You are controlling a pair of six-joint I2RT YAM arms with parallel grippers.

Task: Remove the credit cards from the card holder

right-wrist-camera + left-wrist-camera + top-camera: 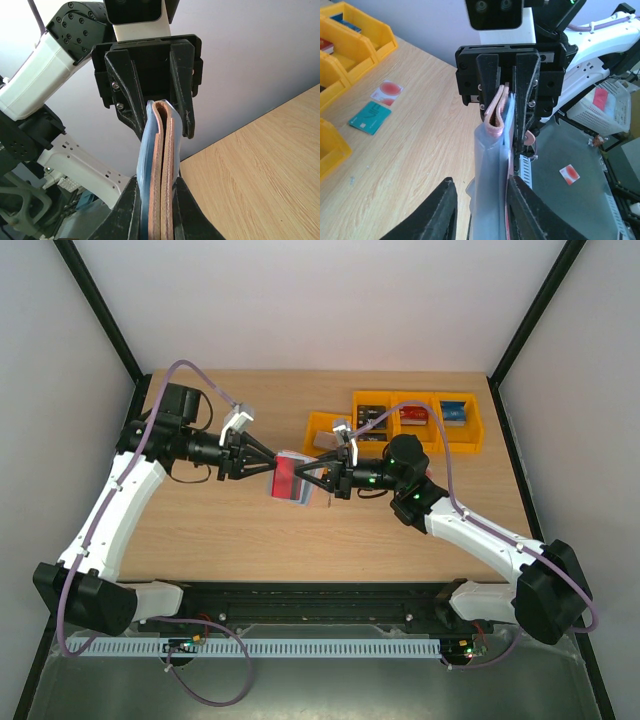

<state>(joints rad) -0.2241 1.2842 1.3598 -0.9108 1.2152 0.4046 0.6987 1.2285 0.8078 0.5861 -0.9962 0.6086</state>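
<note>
Blue-grey and red credit cards: left end between my left gripper's closing fingers | pinkish card holder: around their right end, clamped by my right gripper | stack aloft above surface, long axis running across the line between the grippers | judgement: pull straight apart along that line

A light wooden table carries four yellow plastic bins near its far edge (three in a row, one set forward). Beside them lie flat a teal-green card and a small pale card with a red spot.
</note>
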